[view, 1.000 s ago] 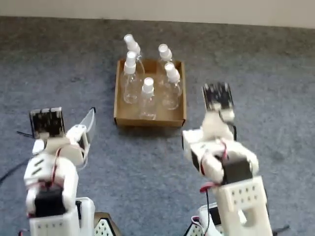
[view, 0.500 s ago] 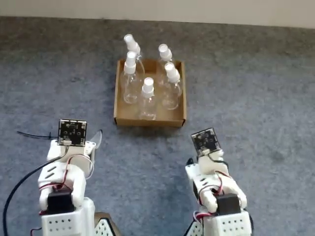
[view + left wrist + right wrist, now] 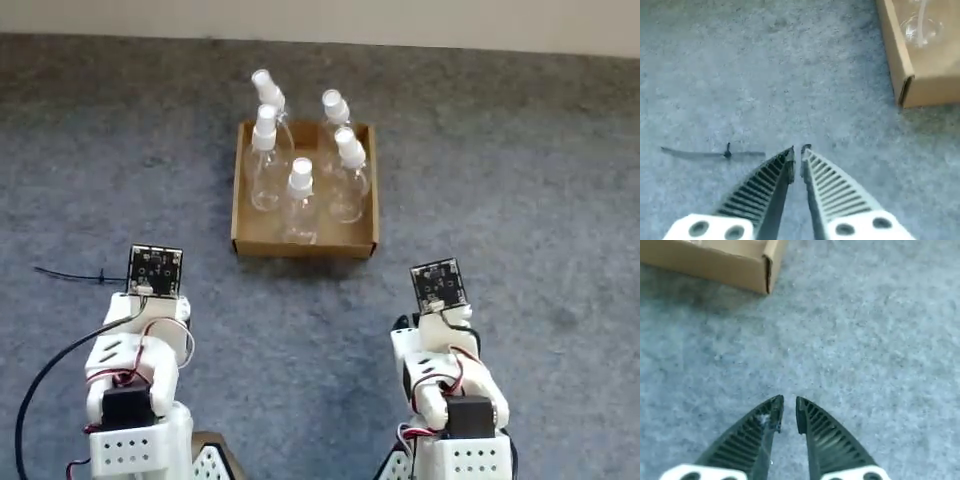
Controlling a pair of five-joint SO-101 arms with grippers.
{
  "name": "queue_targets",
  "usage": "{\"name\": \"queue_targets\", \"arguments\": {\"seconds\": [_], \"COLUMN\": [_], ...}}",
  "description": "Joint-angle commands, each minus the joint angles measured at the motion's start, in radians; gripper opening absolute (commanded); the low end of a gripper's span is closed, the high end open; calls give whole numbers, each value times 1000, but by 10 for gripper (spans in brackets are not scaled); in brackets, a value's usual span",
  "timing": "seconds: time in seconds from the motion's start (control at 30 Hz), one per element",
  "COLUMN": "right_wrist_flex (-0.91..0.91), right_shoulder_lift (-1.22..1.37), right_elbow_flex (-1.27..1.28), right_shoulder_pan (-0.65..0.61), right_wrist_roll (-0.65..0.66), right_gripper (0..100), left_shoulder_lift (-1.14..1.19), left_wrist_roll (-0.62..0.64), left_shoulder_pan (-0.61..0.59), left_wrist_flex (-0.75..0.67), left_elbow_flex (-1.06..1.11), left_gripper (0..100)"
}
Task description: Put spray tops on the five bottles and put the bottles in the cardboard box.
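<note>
Bottles (image 3: 299, 212), spray tops (image 3: 301, 173) on, inside cardboard box (image 3: 305, 247)

A grey carpet (image 3: 520, 170) carries everything. The cardboard box (image 3: 304, 246) sits on it ahead of the left pincer (image 3: 797, 150) and the right pincer (image 3: 788, 412), well apart from both. A thin black cable tie (image 3: 715, 154) lies flat near the left pincer's tip, on the side away from the box.

Left arm (image 3: 135, 350), right arm (image 3: 447, 365) folded back over bases; left hand (image 3: 797, 150), right hand (image 3: 789, 402) closed, empty.
</note>
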Motion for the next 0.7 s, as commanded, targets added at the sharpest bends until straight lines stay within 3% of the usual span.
{"name": "queue_targets", "arguments": {"seconds": [0.0,0.2,0.67], "right_wrist_flex": [-12,-12,-12], "right_shoulder_lift": [-8,-8,-8], "right_elbow_flex": [137,139,139], "right_shoulder_pan": [13,13,13], "right_wrist_roll": [12,12,12], "right_gripper": [5,5,5], "left_shoulder_lift": [-10,-13,-15], "left_wrist_roll": [-6,-5,-5], "left_shoulder_pan": [-15,-13,-10], "left_wrist_flex": [135,374,387], "left_elbow_flex": [19,19,19], "left_gripper": [56,56,56]}}
